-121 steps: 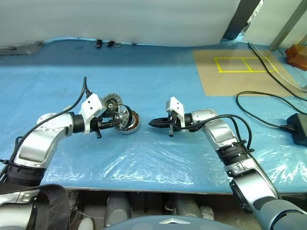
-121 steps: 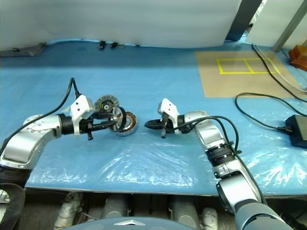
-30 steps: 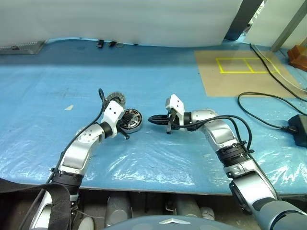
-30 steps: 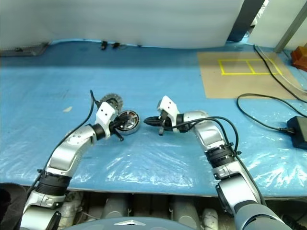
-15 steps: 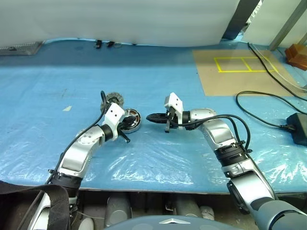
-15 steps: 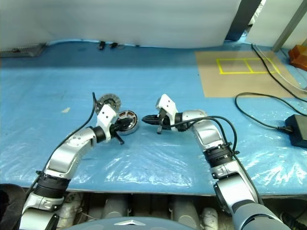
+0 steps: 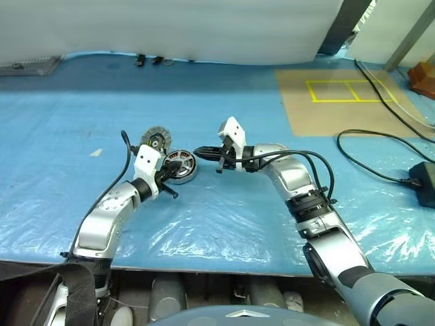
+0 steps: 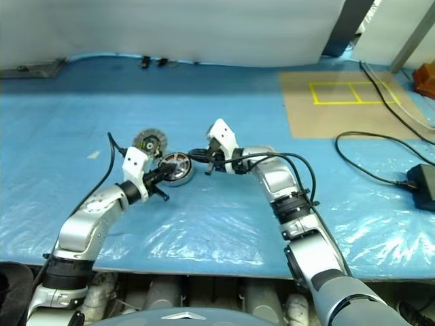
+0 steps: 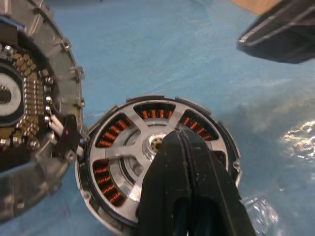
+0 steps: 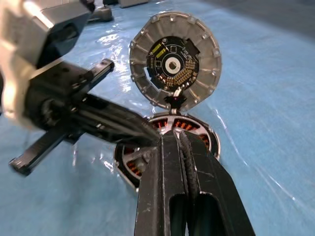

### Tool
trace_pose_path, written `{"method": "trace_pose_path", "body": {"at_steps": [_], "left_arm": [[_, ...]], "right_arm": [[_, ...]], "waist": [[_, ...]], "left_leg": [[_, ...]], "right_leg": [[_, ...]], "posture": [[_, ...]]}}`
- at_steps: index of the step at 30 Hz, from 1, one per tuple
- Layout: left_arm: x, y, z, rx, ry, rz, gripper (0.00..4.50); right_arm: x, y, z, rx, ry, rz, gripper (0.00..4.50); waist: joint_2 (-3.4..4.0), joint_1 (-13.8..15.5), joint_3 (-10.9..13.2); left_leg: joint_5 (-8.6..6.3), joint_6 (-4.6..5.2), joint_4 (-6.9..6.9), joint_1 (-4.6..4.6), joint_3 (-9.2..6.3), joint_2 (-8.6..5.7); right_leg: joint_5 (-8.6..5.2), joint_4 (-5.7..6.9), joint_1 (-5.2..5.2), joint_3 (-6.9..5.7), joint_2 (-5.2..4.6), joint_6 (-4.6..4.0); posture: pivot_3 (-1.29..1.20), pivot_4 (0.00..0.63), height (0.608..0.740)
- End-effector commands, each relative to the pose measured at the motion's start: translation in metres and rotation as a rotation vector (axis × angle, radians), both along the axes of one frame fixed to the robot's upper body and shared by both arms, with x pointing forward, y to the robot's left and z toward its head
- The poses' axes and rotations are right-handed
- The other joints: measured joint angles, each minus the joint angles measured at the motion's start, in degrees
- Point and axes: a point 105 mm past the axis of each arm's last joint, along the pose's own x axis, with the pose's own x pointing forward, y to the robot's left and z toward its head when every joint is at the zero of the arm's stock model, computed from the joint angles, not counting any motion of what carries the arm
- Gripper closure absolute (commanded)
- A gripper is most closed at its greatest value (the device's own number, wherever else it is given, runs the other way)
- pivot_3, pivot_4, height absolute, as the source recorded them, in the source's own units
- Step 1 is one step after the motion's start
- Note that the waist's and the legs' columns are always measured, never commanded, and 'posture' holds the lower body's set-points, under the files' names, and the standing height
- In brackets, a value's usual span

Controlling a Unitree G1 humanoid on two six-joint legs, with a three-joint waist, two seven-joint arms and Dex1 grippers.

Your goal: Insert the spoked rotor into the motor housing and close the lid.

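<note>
Silver spoked rotor [image 9: 147, 147] seated inside motor housing [image 7: 181, 167], lid [image 10: 173, 61] hinged open; left hand [image 9: 183, 142], right hand [image 10: 178, 140] both pressed together, empty.

Your head pair looks down over the table [image 7: 81, 122] | wrist views sit close on the motor housing [image 9: 152, 162] — shared by both.
</note>
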Motion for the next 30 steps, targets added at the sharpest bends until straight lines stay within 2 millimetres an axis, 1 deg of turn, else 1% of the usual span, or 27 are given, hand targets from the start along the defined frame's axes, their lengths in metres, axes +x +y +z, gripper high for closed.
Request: {"method": "trace_pose_path", "body": {"at_steps": [1, 4, 6, 9, 11, 15, 17, 18, 21, 23, 25, 27, 28, 30], "left_arm": [[0.000, 0.002, 0.011, 0.027, -0.052, 0.032, 4.48], [0.004, 0.005, -0.005, 0.089, -0.005, 0.064, 4.48], [0.004, 0.004, -0.011, 0.126, 0.005, 0.065, 4.48], [0.007, 0.004, -0.016, 0.136, 0.021, 0.093, 4.48], [0.008, 0.001, -0.016, 0.113, 0.027, 0.091, 4.48], [0.011, -0.001, -0.009, 0.076, 0.015, 0.088, 4.48], [0.011, -0.006, 0.008, 0.014, -0.023, 0.046, 4.48], [0.011, -0.008, 0.014, 0.012, -0.037, 0.027, 4.48], [0.020, -0.007, 0.029, -0.001, -0.069, 0.050, 4.48], [0.028, -0.006, 0.030, 0.017, -0.074, 0.068, 4.48], [0.034, -0.005, 0.021, 0.068, -0.054, 0.069, 4.48], [0.038, -0.003, 0.006, 0.128, -0.013, 0.073, 4.48], [0.039, -0.001, -0.002, 0.157, 0.015, 0.078, 4.48], [0.034, -0.002, -0.017, 0.165, 0.084, 0.056, 4.48]], "right_arm": [[0.000, 0.009, 0.010, 0.015, -0.049, 0.035, 4.50], [-0.001, 0.011, 0.013, 0.028, -0.058, 0.038, 4.50], [0.000, 0.011, 0.014, 0.027, -0.069, 0.030, 4.50], [0.006, 0.014, 0.014, 0.014, -0.104, -0.010, 4.50], [0.009, 0.015, 0.015, 0.011, -0.122, -0.031, 4.50], [0.012, 0.013, 0.018, 0.022, -0.138, -0.056, 4.50], [0.011, 0.009, 0.018, 0.029, -0.118, -0.049, 4.50], [0.009, 0.008, 0.018, 0.035, -0.102, -0.038, 4.50], [0.003, 0.003, 0.018, 0.041, -0.072, -0.003, 4.50], [0.001, 0.000, 0.017, 0.036, -0.067, -0.001, 4.50], [0.001, -0.004, 0.016, 0.029, -0.066, -0.007, 4.50], [0.002, -0.008, 0.016, 0.023, -0.068, -0.021, 4.50], [0.002, -0.009, 0.016, 0.020, -0.071, -0.027, 4.50], [0.004, -0.013, 0.018, 0.019, -0.077, -0.041, 4.50]], "waist": [[-0.01, 0.2, 0.0], [-0.01, 0.0, 0.0], [-0.01, 0.0, 0.0], [-0.01, -0.1, 0.0], [-0.01, -0.1, 0.0], [-0.01, 0.0, 0.0], [-0.01, 0.0, 0.0], [-0.01, 0.0, 0.0], [-0.01, 0.1, 0.0], [-0.02, 0.0, 0.0], [-0.02, -0.1, 0.0], [-0.02, -0.3, 0.0], [-0.02, -0.4, 0.0], [-0.01, -0.2, 0.0]], "left_leg": [[0.00, 0.00, 0.01, -0.02, 0.00, 0.00], [-0.02, -0.02, 0.02, 0.00, -0.01, 0.00], [-0.02, -0.03, 0.01, 0.04, -0.01, 0.01], [-0.03, -0.04, 0.03, 0.07, -0.01, 0.00], [-0.08, -0.13, 0.05, 0.08, -0.01, 0.00], [-0.08, -0.14, 0.06, 0.10, -0.01, 0.00], [-0.08, -0.14, 0.06, 0.09, -0.01, -0.01], [-0.08, -0.14, 0.06, 0.08, -0.01, -0.01], [-0.08, -0.13, 0.06, 0.04, -0.01, 0.00], [-0.07, -0.11, 0.06, 0.03, -0.02, 0.00], [0.00, -0.01, 0.06, 0.04, -0.02, 0.00], [0.01, 0.02, 0.05, 0.04, -0.02, -0.01], [0.02, 0.02, 0.02, 0.00, -0.03, -0.02], [0.02, 0.02, 0.03, 0.02, -0.03, -0.01]], "right_leg": [[0.00, -0.01, 0.00, -0.01, -0.01, 0.00], [0.00, 0.00, 0.00, -0.01, -0.01, 0.00], [0.00, 0.02, 0.02, -0.01, -0.01, 0.00], [0.00, 0.08, 0.02, -0.01, -0.01, 0.00], [0.00, 0.10, 0.03, 0.00, -0.01, 0.00], [0.00, 0.12, 0.05, 0.00, -0.01, 0.00], [0.00, 0.11, 0.05, 0.00, -0.03, 0.00], [0.00, 0.11, 0.05, 0.00, -0.03, 0.00], [0.01, 0.09, 0.03, -0.01, -0.02, 0.00], [0.01, 0.09, 0.02, -0.01, -0.01, 0.00], [0.01, 0.10, 0.03, -0.01, -0.01, 0.00], [0.01, 0.09, 0.03, 0.00, -0.01, 0.01], [0.01, 0.08, 0.03, 0.01, -0.01, 0.01], [0.01, 0.06, 0.02, 0.00, 0.02, 0.01]], "posture": [[0.00, 0.150, 0.740], [0.00, 0.150, 0.740], [0.00, 0.150, 0.740], [0.00, 0.150, 0.740], [0.00, 0.150, 0.740], [0.00, 0.150, 0.740], [0.00, 0.150, 0.740], [0.00, 0.150, 0.740], [0.00, 0.150, 0.740], [0.00, 0.150, 0.740], [0.00, 0.150, 0.740], [0.00, 0.150, 0.740], [0.00, 0.150, 0.740], [0.00, 0.150, 0.740]]}}
